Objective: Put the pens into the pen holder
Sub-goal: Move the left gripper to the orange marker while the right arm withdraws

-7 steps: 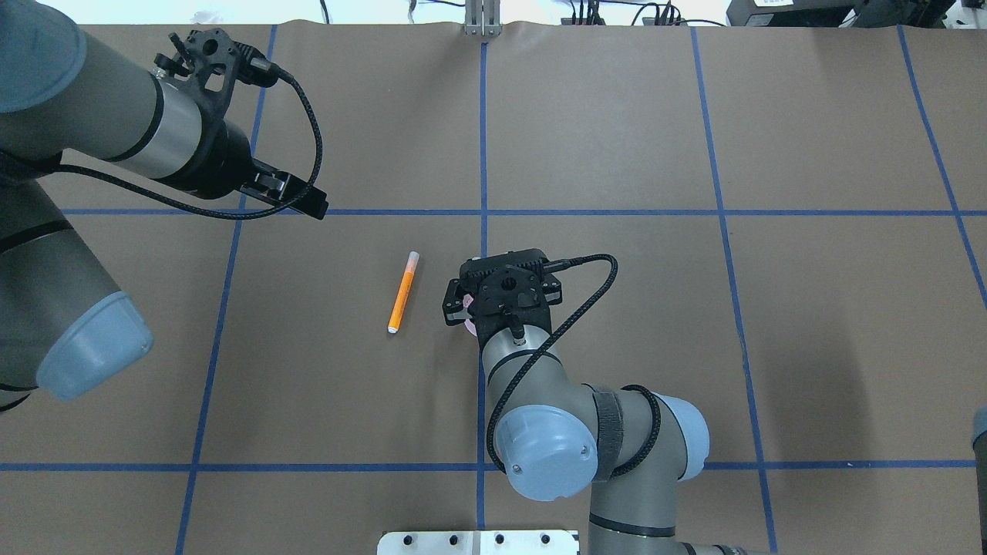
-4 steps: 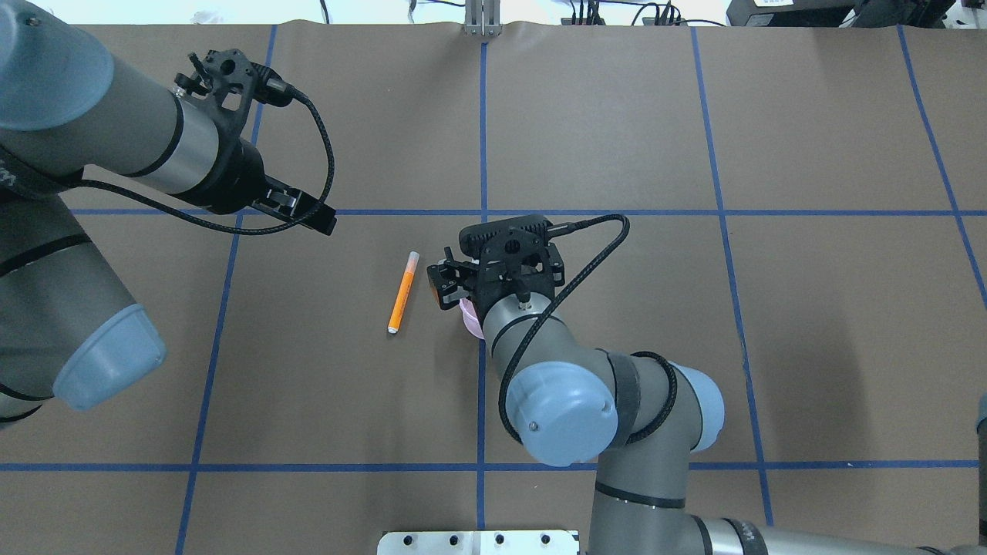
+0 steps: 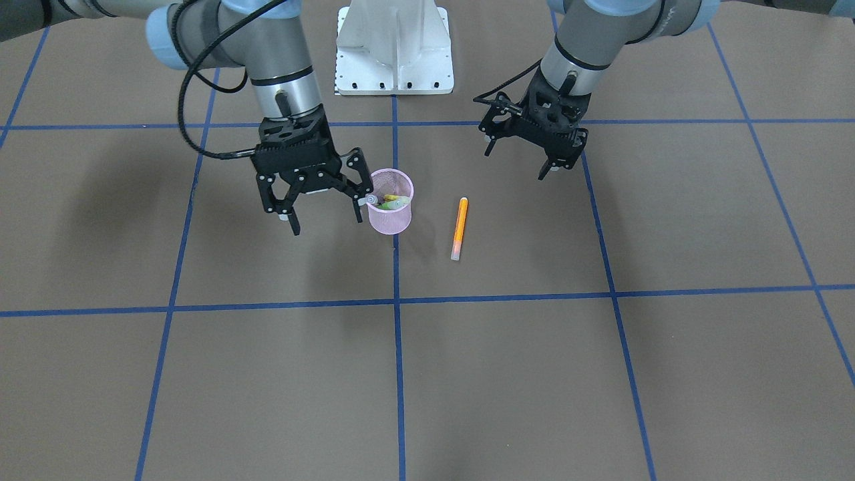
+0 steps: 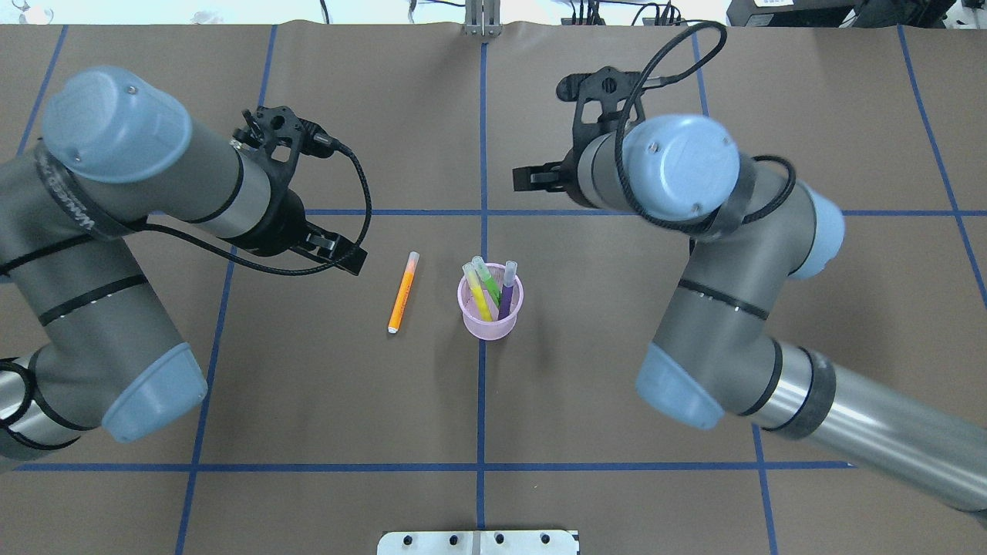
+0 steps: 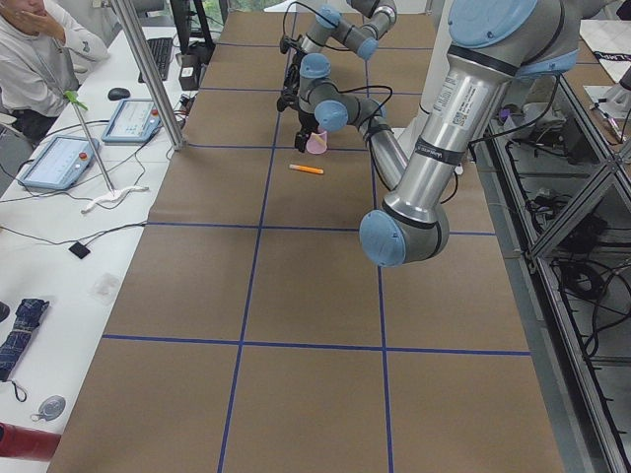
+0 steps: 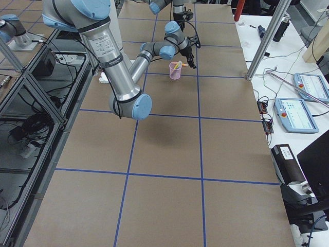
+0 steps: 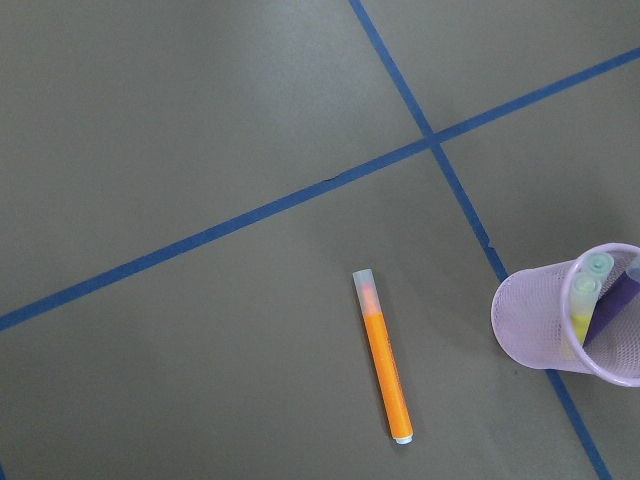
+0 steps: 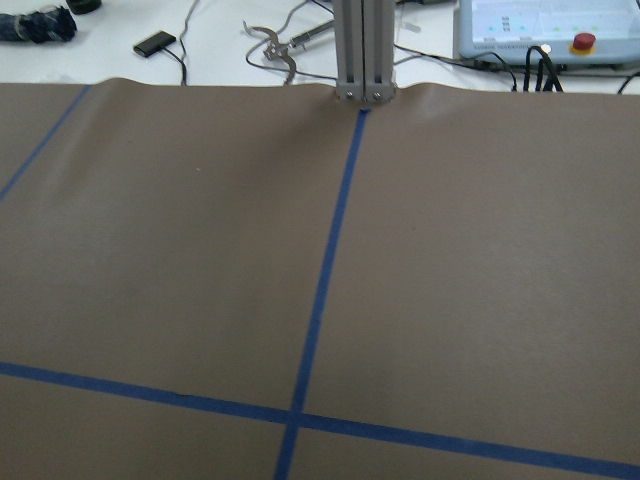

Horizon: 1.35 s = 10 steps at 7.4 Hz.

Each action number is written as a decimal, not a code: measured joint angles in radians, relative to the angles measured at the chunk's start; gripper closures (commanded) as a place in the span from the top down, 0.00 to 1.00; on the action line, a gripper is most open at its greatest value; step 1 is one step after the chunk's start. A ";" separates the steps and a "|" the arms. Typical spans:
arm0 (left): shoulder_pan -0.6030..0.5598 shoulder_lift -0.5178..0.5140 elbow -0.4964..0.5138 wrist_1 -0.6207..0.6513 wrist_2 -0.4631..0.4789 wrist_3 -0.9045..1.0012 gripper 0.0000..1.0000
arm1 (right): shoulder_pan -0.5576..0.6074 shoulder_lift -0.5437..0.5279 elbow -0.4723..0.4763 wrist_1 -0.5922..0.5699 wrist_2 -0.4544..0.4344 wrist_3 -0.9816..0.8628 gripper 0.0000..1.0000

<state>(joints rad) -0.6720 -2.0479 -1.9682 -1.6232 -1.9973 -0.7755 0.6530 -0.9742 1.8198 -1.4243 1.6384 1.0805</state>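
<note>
Overhead exterior, K asks: where do things lie?

M: The pen holder (image 4: pixel 491 314) stands at centre frame, with the yellow pen (image 4: pixel 480 299), green pen (image 4: pixel 488 283) and purple pen (image 4: pixel 505 301) leaning inside. The orange pen (image 4: pixel 403 292) lies flat just left of it, not touching.

K: Grippers?

M: In the front-facing view the right gripper (image 3: pixel 325 219) is spread wide and empty, left of the holder. The left gripper (image 3: pixel 516 164) hovers to the upper right of the orange pen. Its fingers look parted, but the angle is poor.

K: Next pick?

M: Turn the jaws across the barrel, descend mid-length and pinch. Tilt the pen upright and enter clear of the three caps.
</note>
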 measured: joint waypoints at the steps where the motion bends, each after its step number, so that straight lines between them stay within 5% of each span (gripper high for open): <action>1: 0.043 -0.032 0.041 -0.006 0.061 -0.043 1.00 | 0.098 -0.009 -0.002 -0.067 0.160 -0.026 1.00; 4: 0.090 -0.168 0.264 -0.011 0.113 -0.110 0.99 | 0.326 -0.104 -0.012 -0.140 0.445 -0.259 1.00; 7: 0.093 -0.234 0.436 -0.051 0.115 -0.115 0.88 | 0.392 -0.155 -0.020 -0.142 0.506 -0.355 1.00; 8: 0.093 -0.244 0.500 -0.109 0.115 -0.112 0.72 | 0.395 -0.161 -0.020 -0.141 0.508 -0.359 1.00; 9: 0.093 -0.248 0.560 -0.182 0.115 -0.111 0.45 | 0.396 -0.166 -0.020 -0.140 0.508 -0.360 1.00; 10: 0.093 -0.249 0.594 -0.230 0.114 -0.110 0.43 | 0.396 -0.169 -0.019 -0.139 0.508 -0.361 1.00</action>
<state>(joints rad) -0.5792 -2.2971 -1.3742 -1.8537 -1.8833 -0.8856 1.0490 -1.1430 1.8006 -1.5634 2.1462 0.7197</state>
